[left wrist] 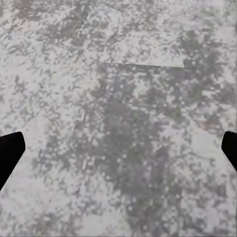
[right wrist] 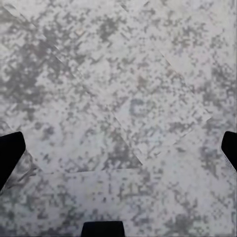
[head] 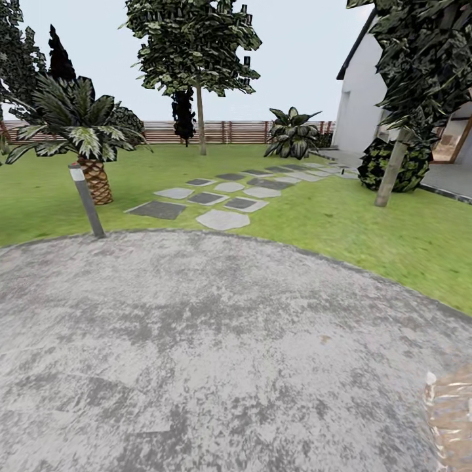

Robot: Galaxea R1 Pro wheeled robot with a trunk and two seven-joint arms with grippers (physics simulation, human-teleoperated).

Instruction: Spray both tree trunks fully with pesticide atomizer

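Observation:
Several trees stand on the garden lawn (head: 367,229). One tree trunk (head: 200,121) rises slim and pale at the back centre, another tree trunk (head: 392,172) leans at the right by a dark shrub. A tan glossy object with a white tip (head: 451,419) sits at the near right corner of the paving; I cannot tell if it is the pesticide atomizer. My left gripper (left wrist: 118,153) hangs open over grey paving, its black fingers (left wrist: 10,154) far apart. My right gripper (right wrist: 118,153) is open too over the same paving, fingers (right wrist: 10,155) spread with nothing between them.
A round grey paved area (head: 196,347) fills the foreground. A short grey bollard light (head: 87,200) stands at its left edge beside a scaly palm (head: 95,178). Stepping stones (head: 216,200) cross the grass toward a white house (head: 364,105). A brown slat fence (head: 229,132) closes the back.

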